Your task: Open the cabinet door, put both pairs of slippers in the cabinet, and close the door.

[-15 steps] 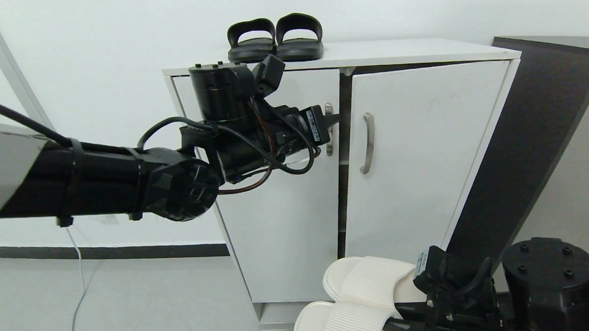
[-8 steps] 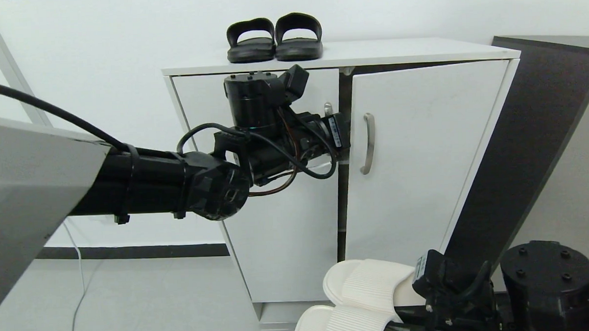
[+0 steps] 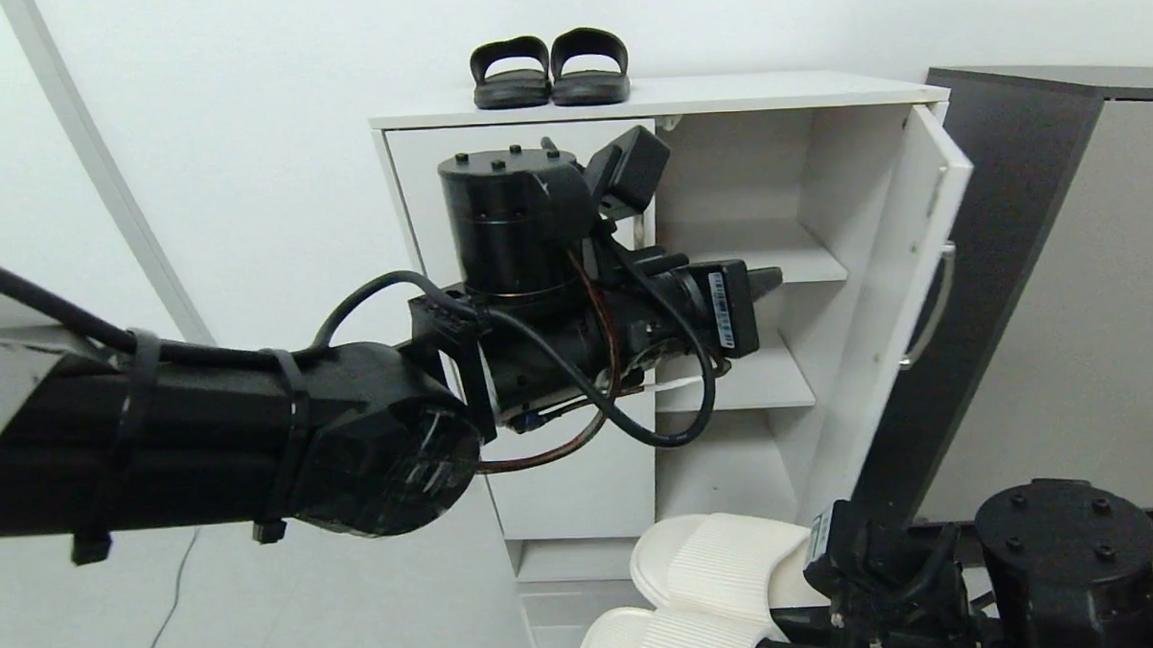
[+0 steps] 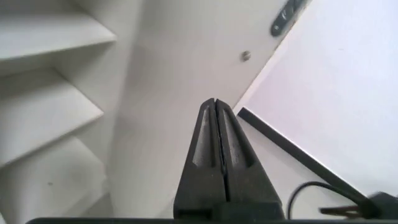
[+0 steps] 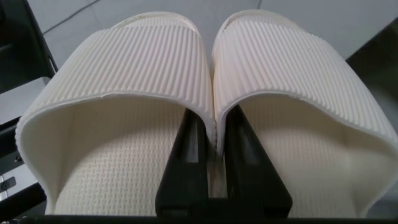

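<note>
Here the left claw (image 3: 769,279), pressed together, hovers before the shelves (image 4: 43,118) of the cabinet (image 3: 770,92), whose door (image 3: 907,303) stands open at three o'clock. At six o'clock the right claw (image 5: 210,127) pinches the white slippers (image 5: 124,81). At twelve o'clock the black slippers (image 3: 550,71) sit on top.

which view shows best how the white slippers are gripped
Right wrist view: the right gripper pinches the white slippers' inner walls together. The head view shows the pair from outside, low by the cabinet. The left wrist view faces shelves.
</note>
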